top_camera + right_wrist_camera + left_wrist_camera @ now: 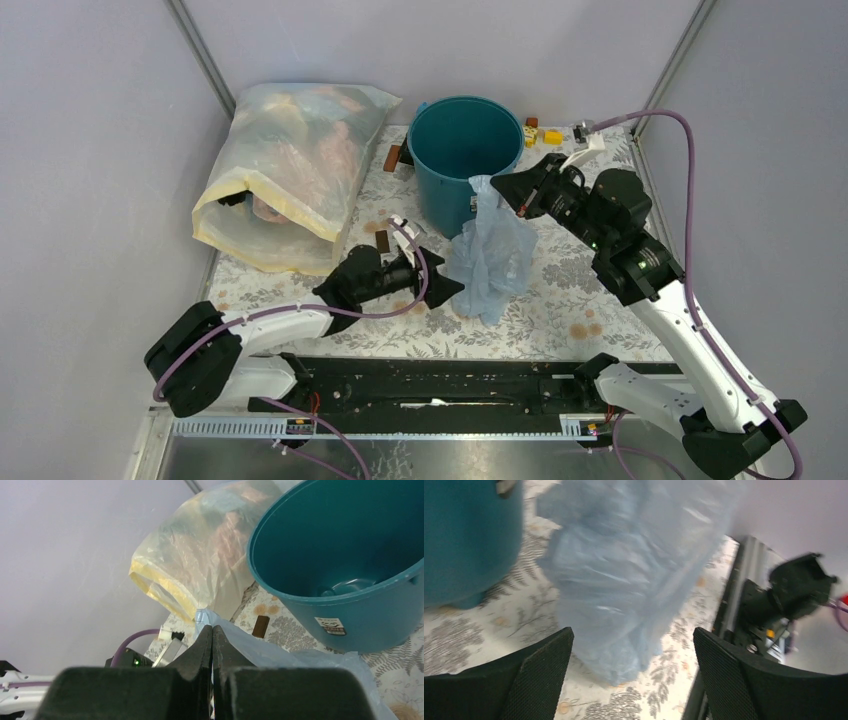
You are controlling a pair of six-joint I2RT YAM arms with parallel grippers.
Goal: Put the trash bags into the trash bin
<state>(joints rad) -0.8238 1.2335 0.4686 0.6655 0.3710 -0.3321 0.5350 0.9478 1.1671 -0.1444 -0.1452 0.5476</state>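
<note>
**Bag pinched at its top edge, bin just behind it**

Position: the trash bag (490,250) hangs in the centre of the top view, its top corner up by the near wall of the trash bin (445,195) and its bottom slumped on the worktop (580,290). It is outside the bin and appears to touch the bin's near side. The bin stands upright at upper centre, mouth open, nothing visible inside. The yellowish sack (290,170) lies at upper left, apart from the bag.

Fingers: your right fingers (212,645) are closed flat on a thin fold of the bag's top edge. Your left fingers (445,287) stand wide apart and hold nothing; in the left wrist view the bag (624,590) lies beyond them, not between them.

Handling (judgement): thin crinkled film, so very light, limp and slippery. It will not keep a shape and will drape over whatever it meets. A narrow pinch may slide off, so take bunched folds, not a single layer. The bag looks narrower than the bin's mouth; I'd still gather the lower bulk with your left fingers so it goes in as a bundle. Watch for the film catching on the rim.
</note>
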